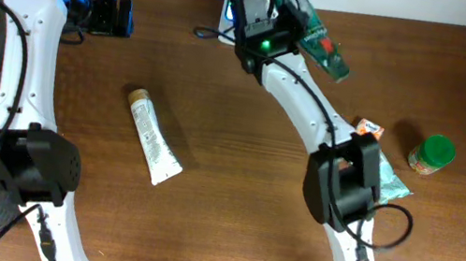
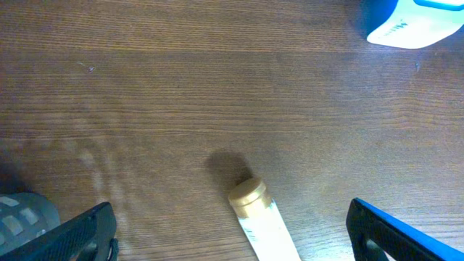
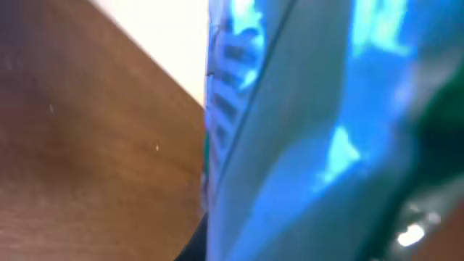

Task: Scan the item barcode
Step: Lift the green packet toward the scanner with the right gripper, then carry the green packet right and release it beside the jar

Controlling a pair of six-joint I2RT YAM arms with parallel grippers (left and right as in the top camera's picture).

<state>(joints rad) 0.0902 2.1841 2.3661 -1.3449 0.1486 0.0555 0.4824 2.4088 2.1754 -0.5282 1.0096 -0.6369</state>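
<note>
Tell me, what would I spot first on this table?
The right end effector, up at the table's far edge, holds a green packet lit bright blue beside the scanner. Next comes the white tube with a gold cap, lying alone on the wood left of centre, and a green-lidded jar far right.

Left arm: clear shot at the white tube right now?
Likely yes: left gripper, jaws open and empty, hangs above bare table near the white tube, nothing between; the right gripper holds the green packet well aside.
</note>
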